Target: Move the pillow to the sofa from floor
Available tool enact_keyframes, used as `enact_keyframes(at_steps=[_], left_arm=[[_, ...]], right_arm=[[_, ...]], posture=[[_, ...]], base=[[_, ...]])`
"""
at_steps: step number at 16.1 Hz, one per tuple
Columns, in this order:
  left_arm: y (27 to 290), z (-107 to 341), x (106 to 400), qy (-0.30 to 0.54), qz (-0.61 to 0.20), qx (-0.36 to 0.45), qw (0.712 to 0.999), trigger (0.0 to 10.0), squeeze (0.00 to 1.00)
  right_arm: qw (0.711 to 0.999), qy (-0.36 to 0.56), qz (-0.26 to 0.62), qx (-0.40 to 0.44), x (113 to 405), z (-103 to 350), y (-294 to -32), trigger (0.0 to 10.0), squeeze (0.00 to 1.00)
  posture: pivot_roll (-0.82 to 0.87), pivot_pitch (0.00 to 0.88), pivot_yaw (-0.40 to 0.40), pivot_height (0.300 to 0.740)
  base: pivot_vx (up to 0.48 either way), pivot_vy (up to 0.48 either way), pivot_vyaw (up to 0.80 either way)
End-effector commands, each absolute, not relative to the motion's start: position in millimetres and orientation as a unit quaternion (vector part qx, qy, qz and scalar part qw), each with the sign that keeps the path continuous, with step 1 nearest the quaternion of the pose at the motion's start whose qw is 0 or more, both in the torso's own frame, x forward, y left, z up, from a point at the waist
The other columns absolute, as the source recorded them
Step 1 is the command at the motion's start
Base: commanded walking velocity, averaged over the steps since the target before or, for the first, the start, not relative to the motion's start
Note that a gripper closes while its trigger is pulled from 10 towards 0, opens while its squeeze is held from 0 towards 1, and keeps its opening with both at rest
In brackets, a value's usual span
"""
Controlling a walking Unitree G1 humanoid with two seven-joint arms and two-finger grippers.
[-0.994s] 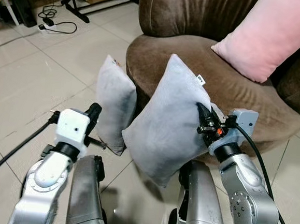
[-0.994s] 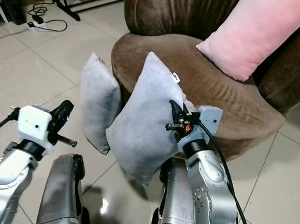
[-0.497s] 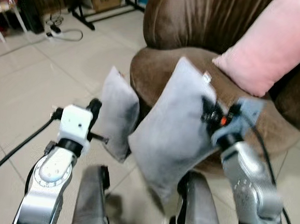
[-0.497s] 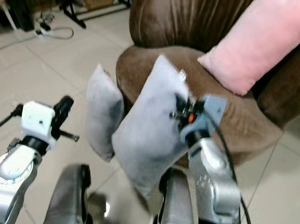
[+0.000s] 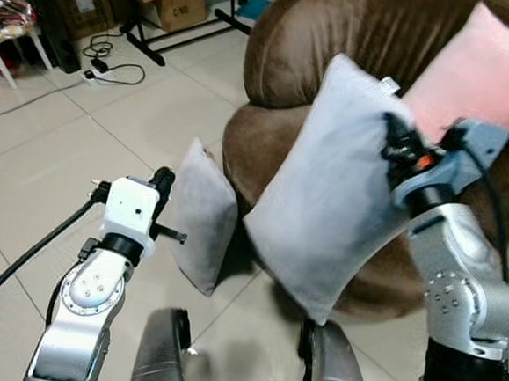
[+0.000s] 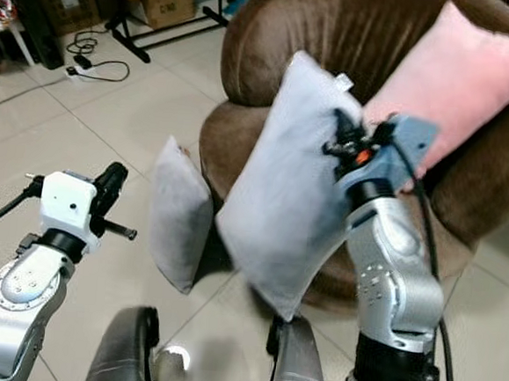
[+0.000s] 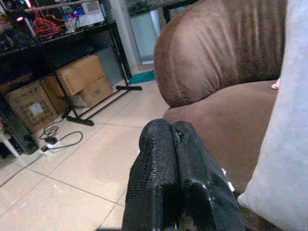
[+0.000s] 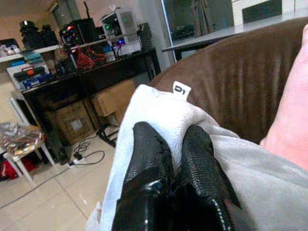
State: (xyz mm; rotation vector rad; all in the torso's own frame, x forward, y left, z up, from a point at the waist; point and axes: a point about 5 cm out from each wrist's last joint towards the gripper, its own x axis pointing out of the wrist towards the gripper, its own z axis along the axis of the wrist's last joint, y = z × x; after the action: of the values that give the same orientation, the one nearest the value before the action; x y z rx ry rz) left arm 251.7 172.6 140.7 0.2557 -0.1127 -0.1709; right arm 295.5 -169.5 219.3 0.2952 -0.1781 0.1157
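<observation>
3 pillows are in sight: 2 grey and 1 pink. The right gripper [image 8: 175, 159] pinches the upper edge of the larger grey pillow [image 5: 329, 192], its 2 black textured fingers [image 8: 149, 154] closed on a fold of the soft, fleecy fabric near a small white tag [image 8: 181, 89]. That pillow hangs clear of the floor, tilted, in front of the sofa [image 5: 337, 38], overlapping the seat edge. The smaller grey pillow [image 5: 202, 213] stands upright on the tiled floor [image 5: 45, 156], just beside the base of the sofa. The pink pillow [image 6: 457, 78], smooth and rectangular, leans against the sofa's backrest. The sofa is 1 rounded brown piece in a velvety, ribbed fabric. The left gripper [image 7: 175, 180] is held low over the floor, its 2 fingers pressed together on nothing.
</observation>
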Motion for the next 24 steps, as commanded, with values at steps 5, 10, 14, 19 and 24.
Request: enact_keyframes(at_steps=[5, 10, 14, 19, 24], left_arm=[[174, 142, 253, -0.059, -0.081, 0.126, 0.987, 10.0, 0.0], [178, 142, 254, -0.059, -0.064, 0.135, 0.987, 10.0, 0.0], [179, 137, 256, -0.045, -0.066, 0.154, 0.985, 10.0, 0.0], [182, 138, 257, -0.046, -0.065, 0.145, 0.986, 10.0, 0.0], [182, 139, 258, -0.048, -0.065, 0.144, 0.986, 10.0, 0.0]], right_arm=[[0.985, -0.129, 0.048, 0.107, 298, 239, -178, 10.0, 0.0], [0.991, -0.079, 0.036, 0.1, 294, 199, -169, 10.0, 0.0], [0.993, 0.0, 0.05, 0.102, 284, 155, -154, 10.0, 0.0], [0.991, 0.035, 0.083, 0.103, 280, 132, -142, 10.0, 0.0], [0.99, 0.036, 0.088, 0.106, 282, 131, -142, 10.0, 0.0]], posture=[[0.0, 0.007, 0.009, 0.697], [0.0, 0.002, 0.012, 0.74], [0.01, 0.0, 0.015, 0.74], [0.01, 0.0, 0.02, 0.74], [0.01, 0.0, 0.019, 0.74]], base=[[0.0, 0.0, 0.0], [0.0, 0.0, 0.0], [0.0, 0.0, 0.0], [0.109, 0.0, -0.13], [0.28, 0.0, -0.79]])
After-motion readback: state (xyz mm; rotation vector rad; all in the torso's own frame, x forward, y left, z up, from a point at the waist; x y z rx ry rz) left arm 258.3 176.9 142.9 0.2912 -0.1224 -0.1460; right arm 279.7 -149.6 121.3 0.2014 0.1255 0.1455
